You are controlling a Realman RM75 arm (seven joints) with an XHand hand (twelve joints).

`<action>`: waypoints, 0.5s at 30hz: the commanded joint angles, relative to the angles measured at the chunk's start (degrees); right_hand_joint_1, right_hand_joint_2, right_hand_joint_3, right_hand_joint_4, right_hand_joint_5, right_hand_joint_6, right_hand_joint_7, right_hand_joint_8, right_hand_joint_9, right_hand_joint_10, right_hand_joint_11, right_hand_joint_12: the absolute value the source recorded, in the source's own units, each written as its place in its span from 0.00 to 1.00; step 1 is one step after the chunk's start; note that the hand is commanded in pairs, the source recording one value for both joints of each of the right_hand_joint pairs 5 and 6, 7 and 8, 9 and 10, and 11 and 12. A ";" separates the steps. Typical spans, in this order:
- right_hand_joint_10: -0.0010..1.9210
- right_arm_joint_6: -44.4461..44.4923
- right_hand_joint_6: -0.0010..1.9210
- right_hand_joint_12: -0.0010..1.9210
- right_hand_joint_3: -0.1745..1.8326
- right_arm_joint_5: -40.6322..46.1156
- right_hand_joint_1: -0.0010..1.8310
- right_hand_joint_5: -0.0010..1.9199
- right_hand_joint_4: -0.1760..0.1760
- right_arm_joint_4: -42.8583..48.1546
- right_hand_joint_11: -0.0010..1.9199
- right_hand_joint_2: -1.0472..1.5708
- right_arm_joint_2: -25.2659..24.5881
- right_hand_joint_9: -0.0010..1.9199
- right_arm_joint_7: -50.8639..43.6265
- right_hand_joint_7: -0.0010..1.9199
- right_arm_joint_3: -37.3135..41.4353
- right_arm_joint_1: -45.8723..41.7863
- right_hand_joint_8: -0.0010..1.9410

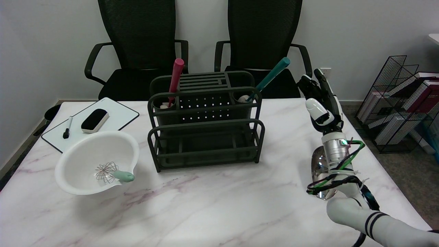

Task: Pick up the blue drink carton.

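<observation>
My right hand [320,99] hangs raised over the marble table's [219,202] far right edge, fingers extended and apart, holding nothing. Left of it stands the dark green slotted metal rack [205,130]. I see no blue drink carton from here.

Single head view: high over table's [205,206] near edge, facing down and across toward two chairs [144,44] and wall.
</observation>
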 commanded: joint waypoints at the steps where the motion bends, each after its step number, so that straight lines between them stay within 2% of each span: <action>1: 0.20 -6.17 0.07 0.13 0.68 0.35 0.60 0.07 0.50 -8.09 0.13 0.28 -3.90 0.20 1.95 0.23 -1.69 12.12 0.23; 4: 0.20 -5.37 0.07 0.13 0.69 0.20 0.60 0.07 0.50 -5.98 0.13 0.27 -4.00 0.20 1.95 0.23 -2.57 12.17 0.23; 7: 0.19 -6.05 0.06 0.08 0.70 -0.06 0.59 0.06 0.50 -3.90 0.08 0.23 -4.00 0.19 1.57 0.22 -2.90 11.77 0.22; 11: 0.16 -6.87 0.01 0.05 0.61 -0.06 0.58 0.01 0.50 -2.90 0.05 0.20 -4.00 0.16 1.94 0.18 -4.16 12.45 0.18; 15: 0.13 -8.11 0.00 0.03 0.54 0.34 0.57 0.00 0.50 -1.23 0.03 0.19 -4.31 0.13 1.95 0.14 -5.37 14.19 0.14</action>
